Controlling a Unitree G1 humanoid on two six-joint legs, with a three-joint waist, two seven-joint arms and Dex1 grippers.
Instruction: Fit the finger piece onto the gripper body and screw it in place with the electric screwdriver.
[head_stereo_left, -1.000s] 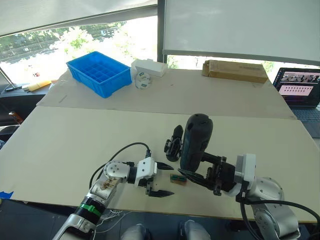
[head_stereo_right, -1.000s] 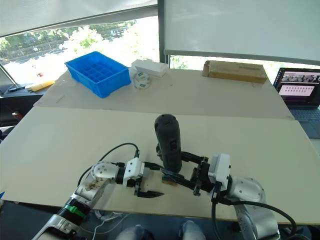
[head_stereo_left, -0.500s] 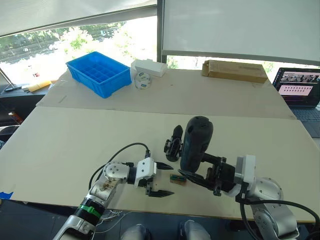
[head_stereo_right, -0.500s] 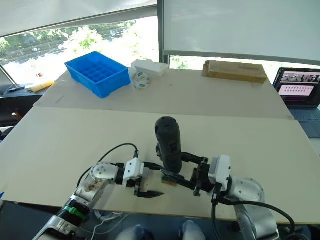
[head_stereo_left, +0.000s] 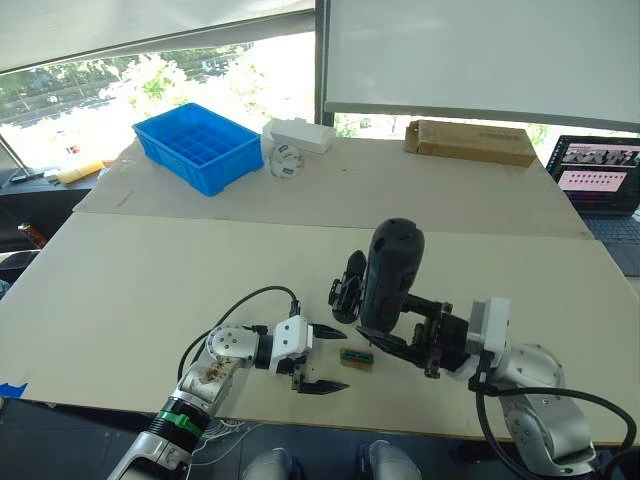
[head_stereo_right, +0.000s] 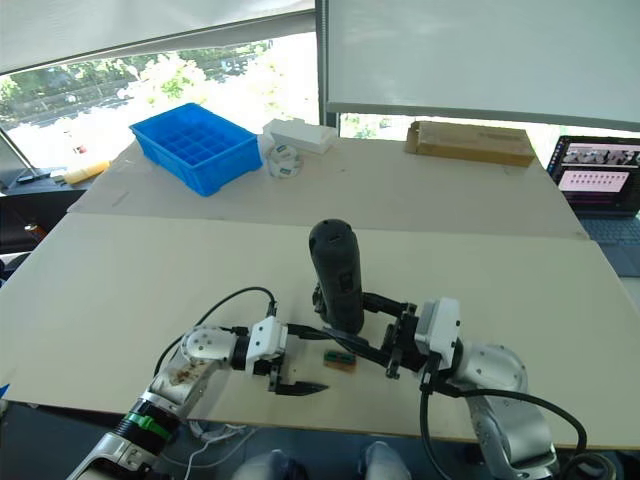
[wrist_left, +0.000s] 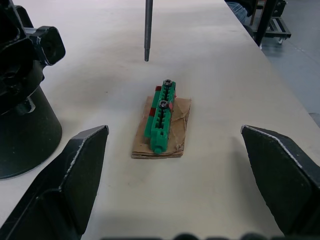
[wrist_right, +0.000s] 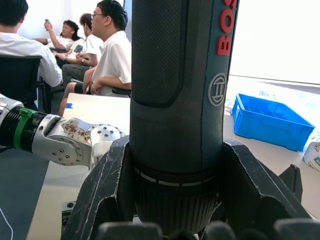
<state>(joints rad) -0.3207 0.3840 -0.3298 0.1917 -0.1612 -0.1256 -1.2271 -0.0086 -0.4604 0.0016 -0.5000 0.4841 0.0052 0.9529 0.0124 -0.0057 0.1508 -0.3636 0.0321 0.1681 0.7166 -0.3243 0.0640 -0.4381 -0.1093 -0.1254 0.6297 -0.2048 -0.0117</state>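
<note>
Pale desk (head_stereo_left: 150, 270) in front of bright windows with half-drawn blinds. At the far side sit a blue compartment tray (head_stereo_left: 198, 146), a white box (head_stereo_left: 301, 135), a small white roll (head_stereo_left: 284, 163) and a brown cardboard box (head_stereo_left: 470, 142); a laptop (head_stereo_left: 598, 178) stands at the far right. In the right wrist view, several people sit in chairs beyond the desk.

Right gripper (head_stereo_left: 385, 338): jaws pinching the electric screwdriver (head_stereo_left: 391, 272), which it holds upright, thick black body up. Red lettering runs along the body in the right wrist view. The thin metal bit (wrist_left: 148, 29) points down, its tip above the desk and just beyond the far end of the green-topped block (wrist_left: 161, 118).

Green-topped block lies flat on a small brown pad, near the front edge of the desk, between the two grippers. Two small dark screw heads show at its far end.

Gripper body (head_stereo_left: 348, 288): black, stands on the desk just left of the screwdriver and just beyond the block, a pointed finger rising from it. In the left wrist view its round base sits beside the left gripper's finger, apart from the block.

Left gripper (head_stereo_left: 322, 360): low over the desk, jaws spread wide, empty, aimed at the block without touching it.

Finger piece: cannot pick it out.
</note>
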